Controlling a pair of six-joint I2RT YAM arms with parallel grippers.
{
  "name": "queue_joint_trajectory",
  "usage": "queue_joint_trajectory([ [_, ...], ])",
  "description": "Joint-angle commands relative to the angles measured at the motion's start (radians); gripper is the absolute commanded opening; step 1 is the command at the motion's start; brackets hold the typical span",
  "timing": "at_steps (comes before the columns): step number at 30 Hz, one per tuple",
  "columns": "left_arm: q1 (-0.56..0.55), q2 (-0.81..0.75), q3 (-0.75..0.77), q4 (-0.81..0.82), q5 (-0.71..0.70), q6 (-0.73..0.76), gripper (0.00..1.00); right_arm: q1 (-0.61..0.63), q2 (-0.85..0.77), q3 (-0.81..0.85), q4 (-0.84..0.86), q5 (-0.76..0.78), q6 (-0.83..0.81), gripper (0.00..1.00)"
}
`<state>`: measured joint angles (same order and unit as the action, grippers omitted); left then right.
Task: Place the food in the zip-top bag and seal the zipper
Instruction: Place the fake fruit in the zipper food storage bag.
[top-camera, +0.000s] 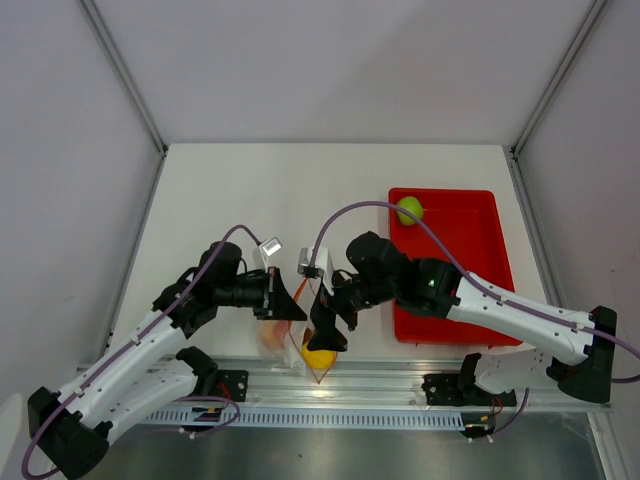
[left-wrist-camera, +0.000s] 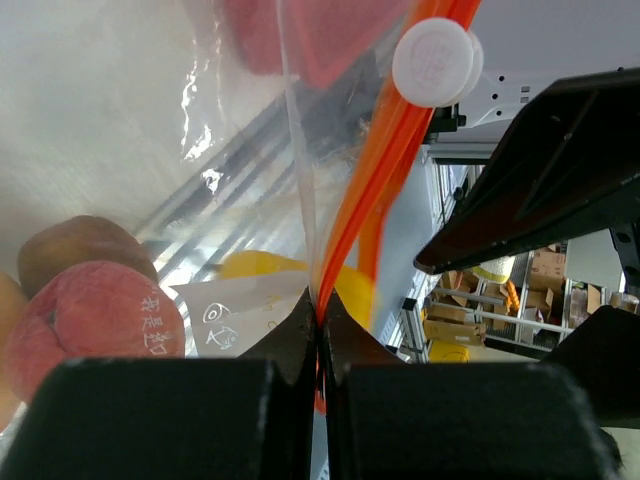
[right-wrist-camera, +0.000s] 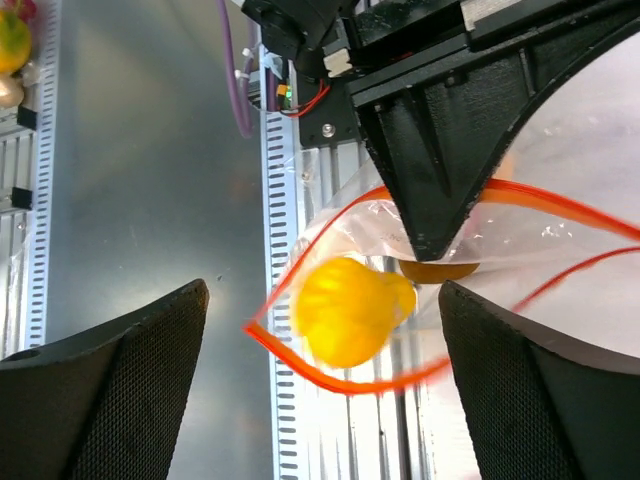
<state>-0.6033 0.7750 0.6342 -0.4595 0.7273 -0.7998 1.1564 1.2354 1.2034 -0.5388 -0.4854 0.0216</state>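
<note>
Pinching the orange zipper (left-wrist-camera: 345, 220) between them, the left fingers (left-wrist-camera: 296, 335) are pressed tight together and hold one lip of the bag (left-wrist-camera: 150, 130). Just beyond those fingertips, through the clear plastic, sit a pink fruit (left-wrist-camera: 95, 320) and a brownish piece (left-wrist-camera: 75, 245) touching it. The right fingers (right-wrist-camera: 125, 375) are spread wide and grip nothing. They stand one on each side of the bag's open mouth, and the yellow pear (right-wrist-camera: 345, 310) lies between them inside the zipper's loop. Well away from both sets of fingers, a green apple (top-camera: 409, 210) rests in the far corner of the red tray (top-camera: 470, 300) on the table (top-camera: 230, 190).
</note>
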Motion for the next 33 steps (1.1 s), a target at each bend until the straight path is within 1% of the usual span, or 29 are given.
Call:
queue_joint_trajectory([
  [1,-0.004,-0.009,0.032,-0.001,-0.005,0.025,0.01,0.006,-0.010,0.025,-0.003,0.028,-0.012,0.99],
  [10,-0.003,-0.019,0.022,-0.001,-0.005,0.025,0.01,0.008,-0.013,0.022,-0.007,0.077,-0.011,0.99],
  [14,-0.004,-0.019,0.021,-0.001,-0.005,0.025,0.01,0.008,-0.033,0.022,-0.004,0.157,-0.009,1.00],
  [17,-0.004,-0.022,0.021,-0.001,-0.003,0.024,0.00,0.008,-0.053,0.013,0.003,0.304,-0.002,0.99],
  [18,-0.003,-0.022,0.039,-0.001,-0.005,0.024,0.01,0.008,-0.069,0.010,0.016,0.408,0.003,0.99],
  [20,-0.003,-0.023,0.016,-0.001,-0.005,0.024,0.01,0.008,-0.089,-0.004,0.029,0.496,0.020,0.99],
  [21,-0.004,-0.023,0.013,0.002,-0.005,0.024,0.00,0.006,-0.115,-0.011,0.049,0.592,0.024,0.99],
  [22,-0.003,-0.023,0.009,0.004,-0.003,0.022,0.01,0.006,-0.129,-0.019,0.063,0.632,0.028,0.99],
  [24,-0.004,-0.025,0.005,0.007,-0.002,0.022,0.01,0.006,-0.181,-0.057,0.120,0.709,0.040,1.00],
  [25,-0.004,-0.025,0.001,0.008,-0.003,0.021,0.01,0.006,-0.198,-0.073,0.135,0.801,0.049,0.99],
  [28,-0.004,-0.023,-0.002,0.012,0.000,0.019,0.01,0.003,-0.256,-0.128,0.187,0.942,0.069,0.99],
  [29,-0.004,-0.025,-0.002,0.013,0.000,0.019,0.01,0.003,-0.270,-0.157,0.200,1.041,0.086,0.99],
  [31,-0.004,-0.023,-0.004,0.015,0.000,0.019,0.01,-0.010,-0.306,-0.182,0.232,1.122,0.103,0.99],
  [32,-0.003,-0.023,-0.002,0.015,0.000,0.019,0.01,-0.021,-0.318,-0.194,0.240,1.187,0.113,0.99],
  [33,-0.004,-0.023,-0.005,0.016,0.000,0.019,0.01,-0.036,-0.329,-0.223,0.259,1.214,0.142,0.99],
])
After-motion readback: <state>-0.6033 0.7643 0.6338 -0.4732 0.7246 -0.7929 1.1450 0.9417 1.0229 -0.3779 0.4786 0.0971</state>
